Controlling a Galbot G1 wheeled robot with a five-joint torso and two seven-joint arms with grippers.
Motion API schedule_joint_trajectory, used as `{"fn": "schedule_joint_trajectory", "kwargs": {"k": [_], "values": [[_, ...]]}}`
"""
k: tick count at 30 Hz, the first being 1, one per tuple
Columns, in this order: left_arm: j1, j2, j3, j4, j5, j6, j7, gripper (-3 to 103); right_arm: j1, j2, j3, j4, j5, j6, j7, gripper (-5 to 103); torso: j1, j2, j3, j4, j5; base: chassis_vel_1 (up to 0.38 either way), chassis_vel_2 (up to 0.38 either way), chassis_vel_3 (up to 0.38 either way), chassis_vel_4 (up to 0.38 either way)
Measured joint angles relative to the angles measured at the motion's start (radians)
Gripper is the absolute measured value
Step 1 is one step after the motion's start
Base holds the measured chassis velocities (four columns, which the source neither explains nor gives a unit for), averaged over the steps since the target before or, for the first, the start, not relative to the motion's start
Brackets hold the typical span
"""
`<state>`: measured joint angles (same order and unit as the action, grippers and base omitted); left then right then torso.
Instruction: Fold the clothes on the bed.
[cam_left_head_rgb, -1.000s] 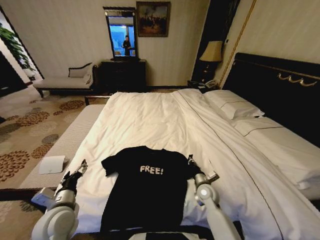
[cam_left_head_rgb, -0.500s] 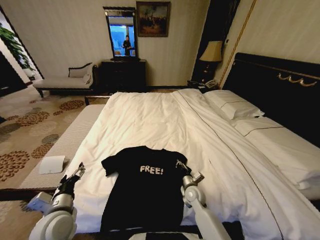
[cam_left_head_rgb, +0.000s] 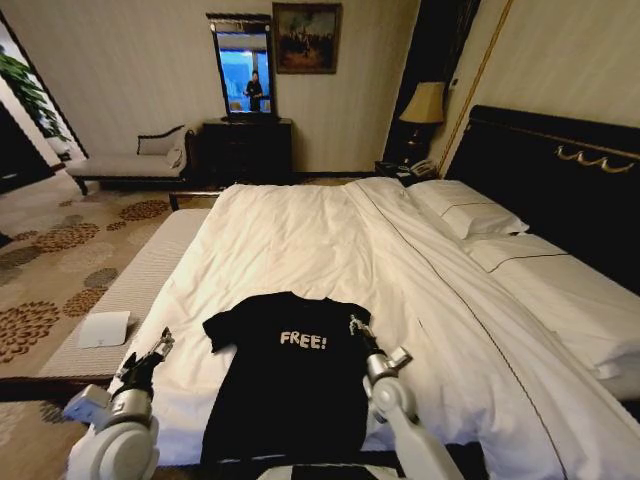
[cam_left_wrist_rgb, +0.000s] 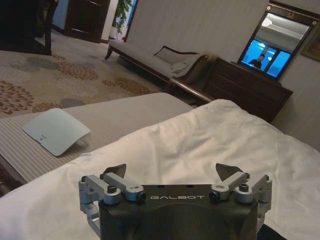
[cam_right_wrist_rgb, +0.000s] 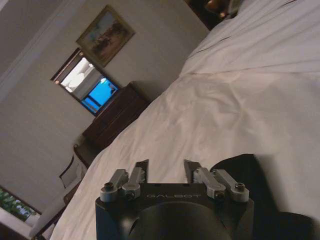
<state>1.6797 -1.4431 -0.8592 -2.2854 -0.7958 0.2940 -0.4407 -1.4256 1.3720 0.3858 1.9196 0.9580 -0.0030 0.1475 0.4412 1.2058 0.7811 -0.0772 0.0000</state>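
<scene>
Head view is showing the black T-shirt (cam_left_head_rgb: 290, 385) lying flat and face up on the near part of the bed (cam_left_head_rgb: 330, 250), white lettering readable, left short sleeve spread out to the side, right one folded inward onto the shirt, hem reaching toward the near edge. Right hand (cam_left_head_rgb: 357, 327) is hovering right at the shirt's right sleeve; from its wrist camera the fingers are standing partly open with nothing between them, and the dark sleeve fabric is sitting just beside the fingertips. Left hand (cam_left_head_rgb: 163, 339) is waiting off the shirt's left side, over bare white duvet (cam_left_wrist_rgb: 210, 145) near the bed's edge, fingers spread wide and empty, well short of the left sleeve.

Here is the risk, as I judge it: that soft shirt is resting directly on soft bedding, so a pinch going too deep could be gathering duvet along with the sleeve and dragging the whole cover. A pinch going too shallow could be slipping off the thin hem. And with one hand close and the other far, an uneven pull could be skewing the shirt out of square.
</scene>
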Motion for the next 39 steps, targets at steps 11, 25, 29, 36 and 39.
{"fn": "schedule_joint_trajectory", "kwargs": {"k": [11, 25, 29, 36, 39], "values": [[-0.003, -0.002, 0.008, 0.015, 0.014, 0.006, -0.007, 100, 0.019, 0.019, 0.054, -0.064, 0.166, -0.093, 0.229, 80, 0.000, 0.000, 0.000, 0.0003, 0.0002, 0.000, 0.000, 0.000, 0.000], [0.009, 0.009, -0.015, 0.031, -0.006, -0.009, 0.000, 100, -0.006, 0.030, 0.014, -0.030, 0.205, -0.120, 0.253, 100, 0.000, 0.000, 0.000, 0.0001, 0.0000, 0.000, 0.000, 0.000, 0.000], [0.010, 0.011, -0.015, 0.031, -0.008, -0.010, 0.000, 100, -0.005, 0.035, 0.010, -0.009, 0.260, -0.130, 0.254, 100, 0.000, 0.000, 0.000, 0.0002, -0.0001, 0.000, 0.000, 0.000, 0.000], [0.006, 0.025, -0.038, 0.039, -0.037, -0.011, 0.000, 100, -0.047, 0.032, -0.030, 0.038, 0.216, -0.135, 0.207, 100, 0.000, 0.000, 0.000, 0.0001, -0.0001, 0.000, 0.000, 0.000, 0.000], [0.009, 0.033, -0.052, 0.042, -0.051, -0.013, 0.000, 100, -0.074, 0.029, -0.065, 0.058, 0.192, -0.139, 0.198, 100, 0.000, 0.000, 0.000, 0.0000, 0.0000, 0.000, 0.000, 0.000, 0.000]]}}
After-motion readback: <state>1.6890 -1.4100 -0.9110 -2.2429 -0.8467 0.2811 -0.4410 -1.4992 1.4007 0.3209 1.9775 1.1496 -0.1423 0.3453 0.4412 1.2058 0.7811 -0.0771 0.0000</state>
